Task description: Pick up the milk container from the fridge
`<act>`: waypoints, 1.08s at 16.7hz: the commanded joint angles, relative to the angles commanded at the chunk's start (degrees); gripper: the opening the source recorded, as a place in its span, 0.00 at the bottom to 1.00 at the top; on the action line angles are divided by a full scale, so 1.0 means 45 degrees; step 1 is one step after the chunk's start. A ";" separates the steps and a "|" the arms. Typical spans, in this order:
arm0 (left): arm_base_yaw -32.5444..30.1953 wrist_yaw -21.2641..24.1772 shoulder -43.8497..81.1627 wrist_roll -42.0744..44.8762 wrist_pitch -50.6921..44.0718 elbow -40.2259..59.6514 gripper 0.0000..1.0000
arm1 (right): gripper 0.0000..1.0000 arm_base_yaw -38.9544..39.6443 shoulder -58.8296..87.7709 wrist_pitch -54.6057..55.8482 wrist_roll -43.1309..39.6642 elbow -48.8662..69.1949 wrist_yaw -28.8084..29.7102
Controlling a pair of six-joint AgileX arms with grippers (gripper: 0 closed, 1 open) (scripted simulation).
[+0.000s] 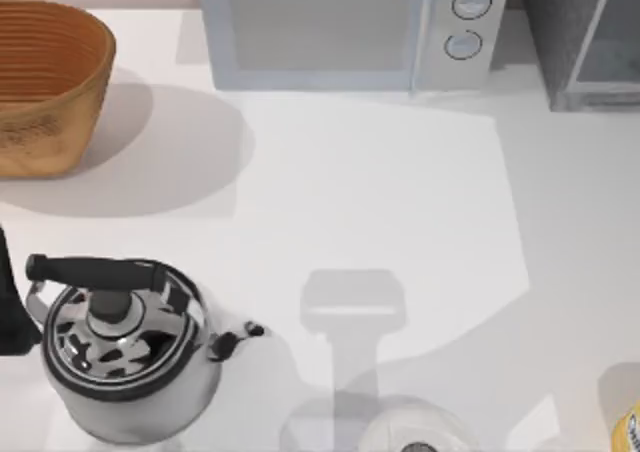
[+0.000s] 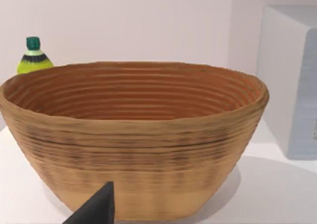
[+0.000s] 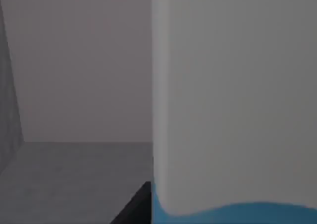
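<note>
The milk container [image 3: 233,100] stands very close in the right wrist view, a white face with a sky-blue strip along its lower edge. It sits inside the fridge [image 3: 74,179], whose grey floor and walls surround it. A dark part of my right gripper [image 3: 137,206] lies right beside the carton; contact cannot be judged. From above, the fridge [image 1: 560,32] is the dark speckled cabinet at the back right, with its pale door panel [image 1: 612,57]. My left arm [image 1: 10,307] is parked at the left edge by the kettle.
A woven basket [image 1: 45,87] sits back left, with a green-capped bottle [image 2: 32,58] behind it. The silver microwave [image 1: 340,27] is back centre. A kettle [image 1: 125,347] stands front left, a white round object [image 1: 415,432] front centre, and a yellow-labelled container [image 1: 628,417] front right.
</note>
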 joint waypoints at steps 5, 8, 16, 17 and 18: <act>0.0000 0.0000 0.0000 0.0000 0.0000 0.0000 1.00 | 0.00 0.0000 0.0000 0.0000 0.0000 0.0000 0.0000; 0.0000 0.0000 0.0000 0.0000 0.0000 0.0000 1.00 | 0.00 -0.0040 -0.0025 0.0000 0.0019 -0.0007 -0.0003; 0.0000 0.0000 0.0000 0.0000 0.0000 0.0000 1.00 | 0.00 -0.0040 -0.1359 -0.1714 0.0020 0.0312 -0.0012; 0.0000 0.0000 0.0000 0.0000 0.0000 0.0000 1.00 | 0.00 -0.0041 -0.1543 -0.1925 0.0026 0.0372 -0.0017; 0.0000 0.0000 0.0000 0.0000 0.0000 0.0000 1.00 | 0.00 -0.0040 -0.1615 -0.2002 0.0034 0.0407 -0.0023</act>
